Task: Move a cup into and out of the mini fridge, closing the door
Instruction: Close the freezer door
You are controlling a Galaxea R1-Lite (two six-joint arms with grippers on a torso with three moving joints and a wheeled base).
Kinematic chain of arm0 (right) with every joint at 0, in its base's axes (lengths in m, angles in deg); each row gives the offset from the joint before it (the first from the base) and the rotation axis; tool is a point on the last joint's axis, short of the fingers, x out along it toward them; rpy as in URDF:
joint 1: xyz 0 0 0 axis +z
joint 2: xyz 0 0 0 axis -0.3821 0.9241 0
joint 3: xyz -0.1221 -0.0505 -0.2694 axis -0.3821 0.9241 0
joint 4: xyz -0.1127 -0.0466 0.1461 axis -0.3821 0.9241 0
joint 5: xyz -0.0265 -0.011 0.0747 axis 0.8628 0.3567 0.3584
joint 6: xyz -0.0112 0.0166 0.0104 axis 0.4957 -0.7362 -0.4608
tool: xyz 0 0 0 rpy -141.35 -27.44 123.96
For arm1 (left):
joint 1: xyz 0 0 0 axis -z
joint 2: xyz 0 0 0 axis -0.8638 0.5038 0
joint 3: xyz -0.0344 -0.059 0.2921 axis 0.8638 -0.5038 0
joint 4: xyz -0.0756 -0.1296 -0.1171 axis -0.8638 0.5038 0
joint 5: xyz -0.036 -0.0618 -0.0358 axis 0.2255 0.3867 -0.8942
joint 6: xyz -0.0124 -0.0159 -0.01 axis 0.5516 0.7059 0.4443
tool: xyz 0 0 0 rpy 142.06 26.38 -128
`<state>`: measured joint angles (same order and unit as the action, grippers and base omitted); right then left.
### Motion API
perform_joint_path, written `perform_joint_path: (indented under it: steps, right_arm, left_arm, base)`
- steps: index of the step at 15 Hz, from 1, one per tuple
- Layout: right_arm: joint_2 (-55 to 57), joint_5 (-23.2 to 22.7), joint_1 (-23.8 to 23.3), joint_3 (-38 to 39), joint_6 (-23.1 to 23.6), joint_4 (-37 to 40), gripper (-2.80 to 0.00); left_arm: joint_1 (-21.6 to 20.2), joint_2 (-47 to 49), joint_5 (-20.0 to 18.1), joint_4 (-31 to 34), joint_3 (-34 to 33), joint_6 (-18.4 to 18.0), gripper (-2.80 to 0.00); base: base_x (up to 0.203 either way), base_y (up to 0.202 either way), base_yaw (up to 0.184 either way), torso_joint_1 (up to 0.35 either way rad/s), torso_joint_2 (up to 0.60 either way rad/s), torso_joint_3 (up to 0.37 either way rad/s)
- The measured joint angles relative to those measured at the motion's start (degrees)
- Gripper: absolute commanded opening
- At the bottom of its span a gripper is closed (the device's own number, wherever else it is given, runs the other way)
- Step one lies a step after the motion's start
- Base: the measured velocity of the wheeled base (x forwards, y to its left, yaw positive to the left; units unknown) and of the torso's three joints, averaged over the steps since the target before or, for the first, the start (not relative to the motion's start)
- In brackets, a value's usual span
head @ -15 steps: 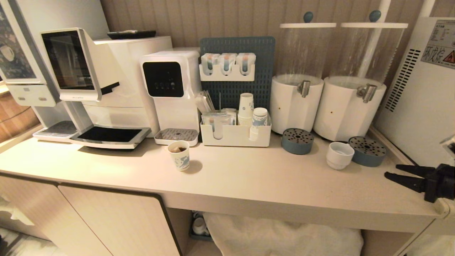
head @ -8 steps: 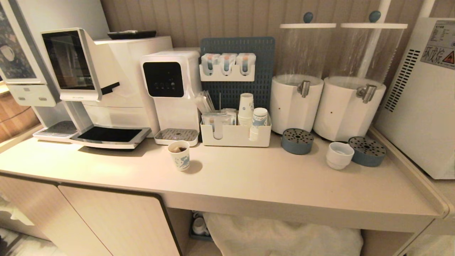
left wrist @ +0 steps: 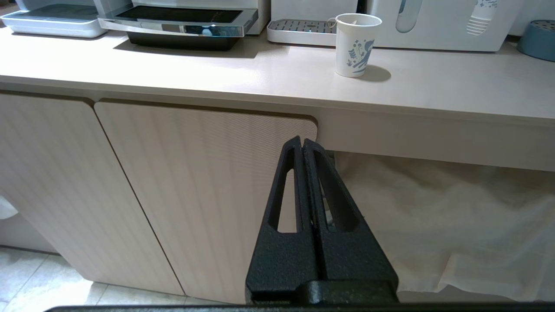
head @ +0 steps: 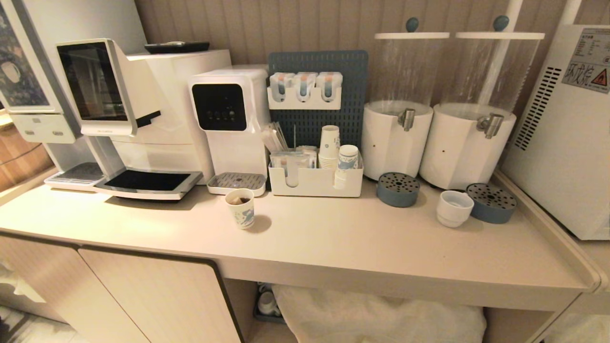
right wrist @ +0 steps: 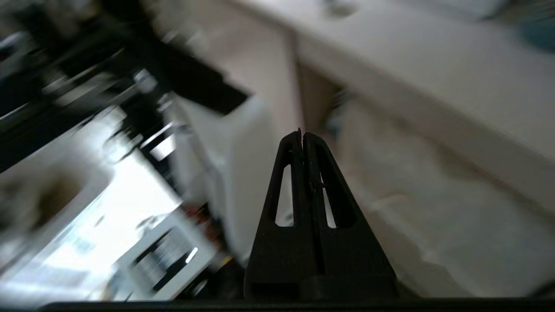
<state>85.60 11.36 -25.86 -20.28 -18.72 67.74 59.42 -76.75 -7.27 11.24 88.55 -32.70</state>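
Observation:
The small white cup [head: 454, 208] stands on the counter [head: 333, 238] at the right, beside a blue drip tray [head: 492, 203]. The white mini fridge [head: 567, 138] stands at the counter's right end, showing its vented side and warning sticker; its door is out of view. Neither arm shows in the head view. My left gripper [left wrist: 302, 145] is shut and empty, hanging below the counter's front edge before a cabinet door [left wrist: 173, 195]. My right gripper [right wrist: 301, 136] is shut and empty too, low beside the counter, in a blurred view.
Along the back stand a coffee machine [head: 128, 109], a water dispenser [head: 228, 124], an organiser with paper cups [head: 317, 178] and two drink dispensers [head: 398, 138]. A printed paper cup [head: 240, 208] stands alone mid-counter. White cloth [head: 381, 319] fills the space under the counter.
The right gripper, open at the counter's right end a second ago, has left the head view and is shut now. The head view has shifted slightly.

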Motion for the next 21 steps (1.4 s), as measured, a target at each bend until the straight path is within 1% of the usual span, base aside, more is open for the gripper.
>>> perform_joint_path:
  steps: [2,3,4,5,6,7,8,9,11,12,13,15,21]
  right_arm:
    - [-9.64,12.18,1.71,6.06,-9.35,-10.50,-2.80]
    - [-13.65,19.56,2.17,8.93,-13.00,-15.33,-2.80]
    - [-16.30,26.87,2.46,11.46,-15.46,-18.66,-2.80]
    - [-18.23,34.73,2.69,15.09,-17.30,-21.93,-2.80]
    - [-19.51,41.43,2.80,19.15,-18.11,-25.78,-2.80]
    - [-20.31,46.29,2.88,24.36,-17.81,-30.30,-2.80]
    - [-20.88,49.58,2.91,30.97,-16.57,-35.81,-2.80]
    - [-21.23,51.10,2.99,38.59,-14.50,-41.84,-2.80]
    - [-21.59,50.49,3.02,52.63,-10.09,-53.45,-2.80]
    - [-21.62,49.85,3.02,57.63,-8.63,-57.26,-2.80]
    - [-21.62,49.27,3.05,60.17,-7.42,-59.78,-2.80]
    - [-21.62,48.54,3.13,62.09,-5.91,-62.61,-2.80]
    - [-21.62,48.65,3.13,62.79,-6.21,-62.73,-2.80]
  left_arm:
    - [0.00,0.00,-0.02,0.00,0.00,0.04,-2.80]
    - [0.00,0.00,-0.02,0.00,0.00,0.06,-2.80]
    - [0.00,0.00,-0.01,-0.01,0.00,0.04,-2.80]
    - [0.00,0.00,-0.02,0.00,0.00,0.03,-2.80]
    - [0.00,0.00,-0.02,0.00,0.00,0.02,-2.80]
    - [0.00,0.00,-0.01,-0.01,0.00,0.04,-2.80]
    - [0.00,0.00,0.00,-0.02,0.00,0.04,-2.80]
    - [0.00,0.00,-0.02,0.00,0.00,0.04,-2.80]
    - [0.02,0.00,-0.02,-0.02,0.00,0.04,-2.80]
    - [0.00,0.00,0.00,-0.01,0.00,0.03,-2.80]
    - [0.02,0.00,0.00,-0.02,0.00,0.02,-2.80]
    - [0.02,0.00,-0.02,0.00,0.00,0.04,-2.80]
    - [0.02,0.00,0.00,0.04,0.05,-0.05,-2.80]
  base:
    - [0.000,0.000,0.000,0.000,0.00,0.000]
    - [0.000,0.000,0.000,0.000,0.00,0.000]
    - [0.000,0.000,0.000,0.000,0.00,0.000]
    - [0.000,0.000,0.000,0.000,0.00,0.000]
    - [0.000,0.000,0.000,0.000,0.00,0.000]
    - [0.000,0.000,0.000,0.000,0.00,0.000]
    - [0.000,0.000,0.000,0.000,0.00,0.000]
    - [0.000,0.000,0.000,0.000,0.00,0.000]
    - [0.000,0.000,0.000,0.000,0.00,0.000]
    - [0.000,0.000,0.000,0.000,0.00,0.000]
    - [0.000,0.000,0.000,0.000,0.00,0.000]
    - [0.000,0.000,0.000,0.000,0.00,0.000]
    - [0.000,0.000,0.000,0.000,0.00,0.000]
